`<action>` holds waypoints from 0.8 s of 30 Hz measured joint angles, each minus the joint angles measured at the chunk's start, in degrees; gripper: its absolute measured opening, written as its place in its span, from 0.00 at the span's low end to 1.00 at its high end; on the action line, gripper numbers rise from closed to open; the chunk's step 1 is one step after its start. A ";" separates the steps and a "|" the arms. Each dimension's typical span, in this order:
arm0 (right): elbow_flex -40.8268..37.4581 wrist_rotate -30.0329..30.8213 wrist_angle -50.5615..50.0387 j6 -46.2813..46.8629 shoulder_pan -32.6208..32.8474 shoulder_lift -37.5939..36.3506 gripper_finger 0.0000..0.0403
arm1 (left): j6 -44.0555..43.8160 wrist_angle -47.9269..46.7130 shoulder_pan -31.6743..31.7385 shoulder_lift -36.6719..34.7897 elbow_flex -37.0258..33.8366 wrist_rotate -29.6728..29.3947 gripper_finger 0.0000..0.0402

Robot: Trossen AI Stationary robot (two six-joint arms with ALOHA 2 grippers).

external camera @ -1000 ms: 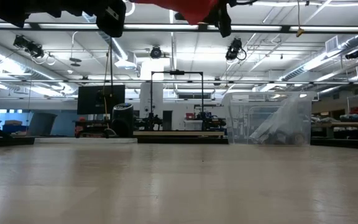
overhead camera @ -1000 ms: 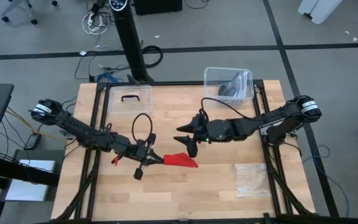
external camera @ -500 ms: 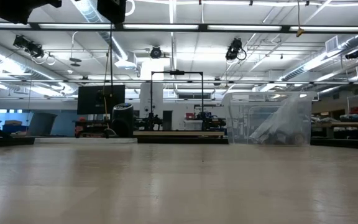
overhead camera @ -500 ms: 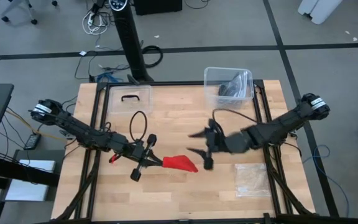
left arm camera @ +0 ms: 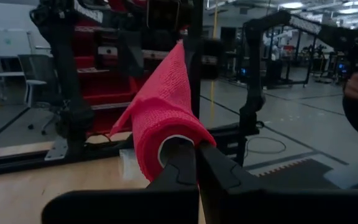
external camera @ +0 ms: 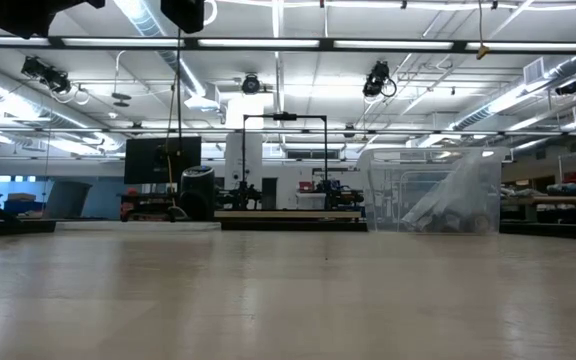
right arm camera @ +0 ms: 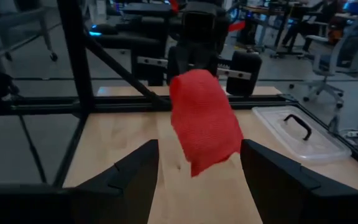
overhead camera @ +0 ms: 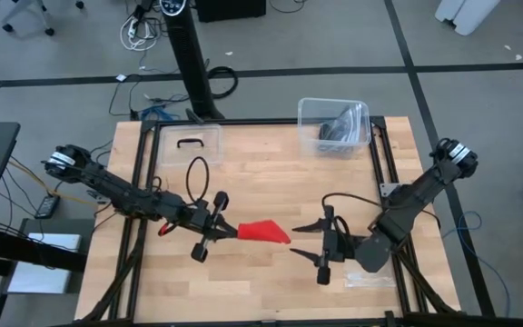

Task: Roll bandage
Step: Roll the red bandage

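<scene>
Evidently the rolling was only partly done. The left tool (overhead camera: pixel 228 230) was clamped on one end of the single red bandage (overhead camera: pixel 263 232), holding it off the wooden surface (overhead camera: pixel 271 177); in the left wrist view the strip had begun to curl around a pale core at the fingertips, while its loose end hung free. The right tool (overhead camera: pixel 314 244), its fingers spread wide and holding nothing, sat near that free end and faced it. By my judgement, the next move called for the right tool to catch the loose end and keep it taut for winding. One loose lid (overhead camera: pixel 192 143), one clear bin (overhead camera: pixel 333 124) and one plastic bag (overhead camera: pixel 368 263) lay aside.
</scene>
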 joint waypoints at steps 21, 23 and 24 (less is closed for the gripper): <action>0.00 8.31 8.69 -27.80 -8.57 1.15 0.02 | -1.34 1.90 0.26 0.00 0.00 1.52 0.00; 0.00 8.93 11.98 -34.54 -9.79 1.15 0.01 | -1.78 3.22 0.26 0.00 0.00 2.97 0.00; 0.00 8.82 13.51 -37.47 -10.48 1.15 0.01 | -2.29 3.65 0.26 0.00 0.00 3.87 0.00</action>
